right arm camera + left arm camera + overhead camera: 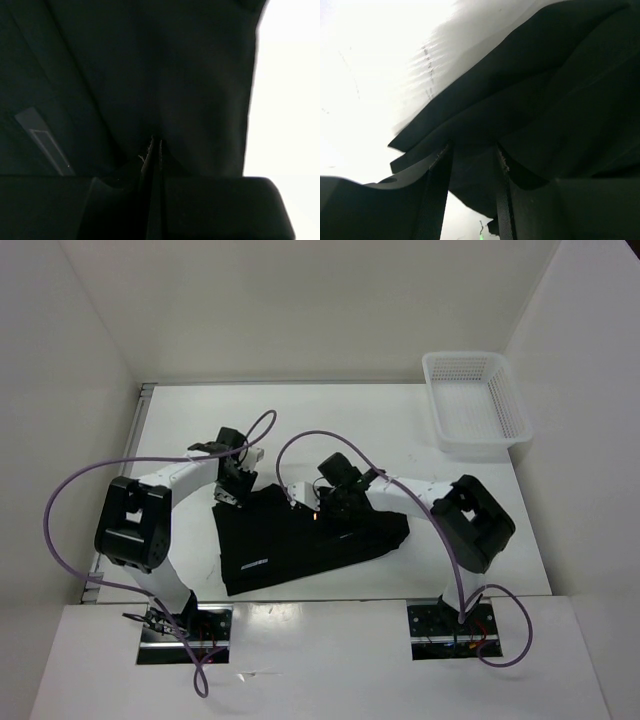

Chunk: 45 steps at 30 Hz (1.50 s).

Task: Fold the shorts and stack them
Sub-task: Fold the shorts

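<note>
Near the near edge of one white-walled table (330,420) lies one pair of black shorts (290,540), long axis slanting near-left to far-right. One white mesh basket (478,440) sits at the far right corner. The left end effector (472,150) straddles their far-left corner half open, grip unclear; the right end effector (155,145) pinches their middle, nearly closed.

Bright even light, blown-out whites

The white table (330,415) bears black shorts (300,540) and, far right, a white mesh basket (480,445).
</note>
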Each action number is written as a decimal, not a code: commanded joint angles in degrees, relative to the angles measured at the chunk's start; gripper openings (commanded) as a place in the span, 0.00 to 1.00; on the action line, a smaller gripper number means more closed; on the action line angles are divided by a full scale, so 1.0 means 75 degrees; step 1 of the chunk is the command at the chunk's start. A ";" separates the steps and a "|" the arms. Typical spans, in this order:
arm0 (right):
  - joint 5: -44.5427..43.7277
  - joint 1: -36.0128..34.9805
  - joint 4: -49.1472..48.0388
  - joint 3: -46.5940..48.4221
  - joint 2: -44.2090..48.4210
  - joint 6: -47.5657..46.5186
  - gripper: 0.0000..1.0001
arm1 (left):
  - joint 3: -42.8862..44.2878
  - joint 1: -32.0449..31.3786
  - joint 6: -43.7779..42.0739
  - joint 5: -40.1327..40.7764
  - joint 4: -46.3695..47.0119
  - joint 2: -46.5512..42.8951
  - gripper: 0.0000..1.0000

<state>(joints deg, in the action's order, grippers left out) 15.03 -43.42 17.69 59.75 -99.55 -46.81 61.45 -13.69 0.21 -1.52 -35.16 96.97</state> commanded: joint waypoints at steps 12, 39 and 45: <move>-0.0761 -0.0726 0.0571 -0.0969 0.0486 -0.1740 0.01 | 0.0092 0.0115 -0.0028 -0.0430 0.0281 0.1191 0.41; -0.0293 -0.1558 0.1730 -0.2740 0.3077 -0.2558 0.00 | 0.0173 -0.0026 -0.0028 0.0226 -0.0667 0.0244 0.35; -0.0527 -0.1711 0.2656 -0.2810 0.3930 -0.3275 0.00 | 0.0326 -0.0177 -0.0028 0.0367 -0.1019 -0.0074 0.36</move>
<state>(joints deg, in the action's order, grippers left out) 11.27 -55.05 32.21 39.64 -74.94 -67.70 63.09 -13.96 0.19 0.25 -40.05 98.87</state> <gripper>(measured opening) 0.001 0.361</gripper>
